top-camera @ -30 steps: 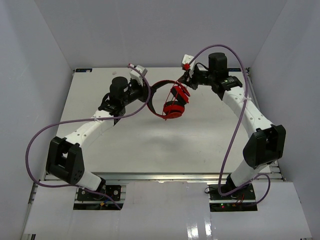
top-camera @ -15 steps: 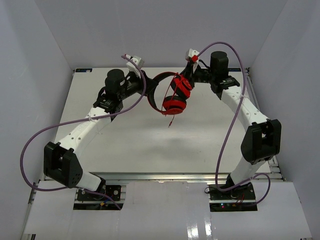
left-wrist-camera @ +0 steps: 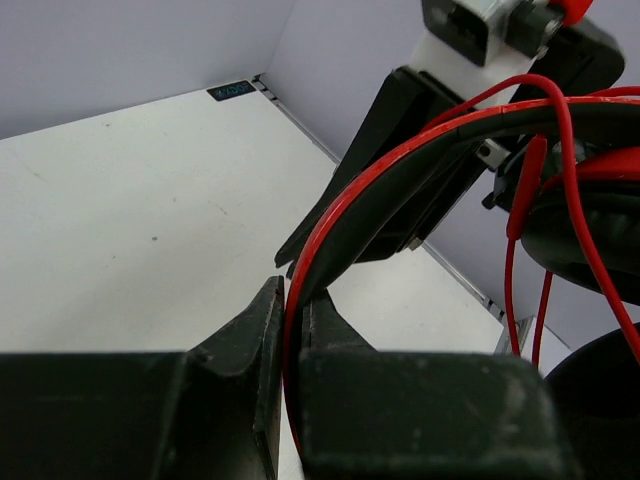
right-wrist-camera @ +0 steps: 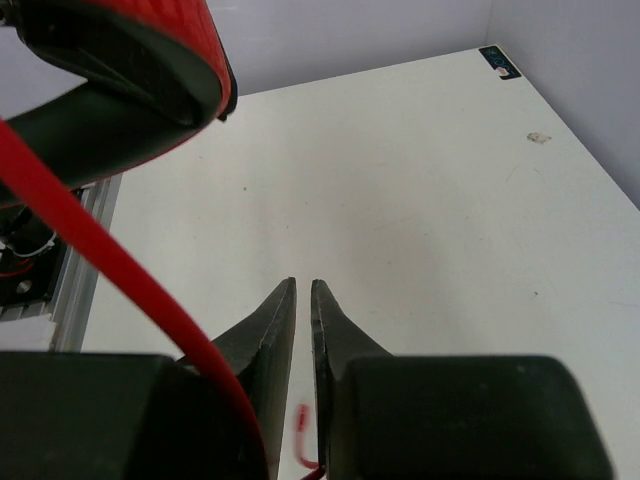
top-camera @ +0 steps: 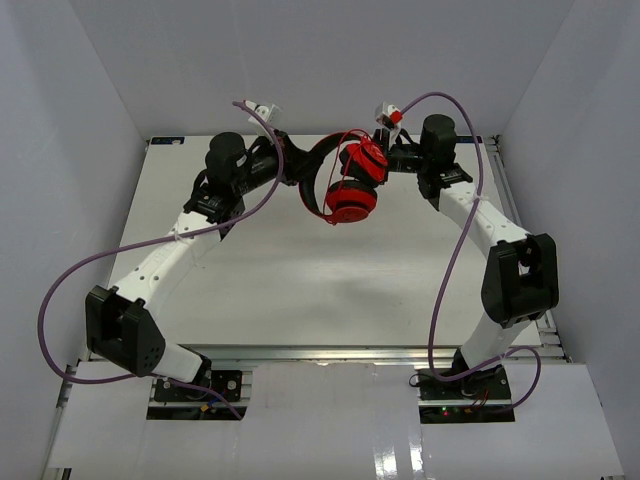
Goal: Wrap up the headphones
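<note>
The red headphones (top-camera: 350,203) hang in the air near the back of the table, their two round cups stacked close together. My left gripper (top-camera: 293,172) is shut on the black, red-edged headband (left-wrist-camera: 330,235), which runs up from between its jaws (left-wrist-camera: 290,300). My right gripper (top-camera: 381,160) sits just right of the upper cup (top-camera: 365,160). Its jaws (right-wrist-camera: 303,290) stand a narrow slit apart with nothing between the tips. The thin red cord (right-wrist-camera: 110,270) crosses over its left finger, and a short bit of cord (right-wrist-camera: 305,450) shows low in the slit. I cannot tell whether that bit is pinched.
The white table (top-camera: 300,290) lies below, boxed in by pale walls at the back and both sides. Thick purple arm cables (top-camera: 100,260) loop beside each arm. A metal rail (right-wrist-camera: 60,280) runs along the table's edge in the right wrist view.
My left gripper has risen and moved slightly toward the back wall, carrying the headphones higher. The right jaws have parted slightly. The cord end that dangled below the cups no longer shows from above.
</note>
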You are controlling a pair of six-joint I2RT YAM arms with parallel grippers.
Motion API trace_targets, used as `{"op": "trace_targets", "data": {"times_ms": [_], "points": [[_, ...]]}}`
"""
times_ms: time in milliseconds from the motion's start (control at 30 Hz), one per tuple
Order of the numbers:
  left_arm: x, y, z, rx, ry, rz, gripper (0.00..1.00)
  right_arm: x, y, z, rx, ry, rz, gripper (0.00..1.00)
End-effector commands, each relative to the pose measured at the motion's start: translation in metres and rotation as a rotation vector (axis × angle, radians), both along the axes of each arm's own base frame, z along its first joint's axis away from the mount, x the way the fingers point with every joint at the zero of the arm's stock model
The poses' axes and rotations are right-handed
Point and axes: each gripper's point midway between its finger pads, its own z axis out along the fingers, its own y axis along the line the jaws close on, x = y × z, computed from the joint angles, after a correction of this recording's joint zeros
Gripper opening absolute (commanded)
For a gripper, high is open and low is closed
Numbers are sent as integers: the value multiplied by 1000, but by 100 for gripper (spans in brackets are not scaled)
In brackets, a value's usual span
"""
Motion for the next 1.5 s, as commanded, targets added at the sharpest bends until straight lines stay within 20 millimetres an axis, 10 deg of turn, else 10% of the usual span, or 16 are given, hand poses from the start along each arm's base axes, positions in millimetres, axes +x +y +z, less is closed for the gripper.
{"op": "trace_targets", "data": {"times_ms": [0, 1167, 1467], "points": [[-17, 9, 81, -134, -127, 22, 0, -8, 0, 4, 43, 17, 36, 18], [40, 87, 124, -361, -132, 505, 0, -21, -6, -21, 25, 74, 3, 20], [39, 86, 122, -359, -128, 497, 0, -3, -6, -1, 56, 61, -83, 80]]}}
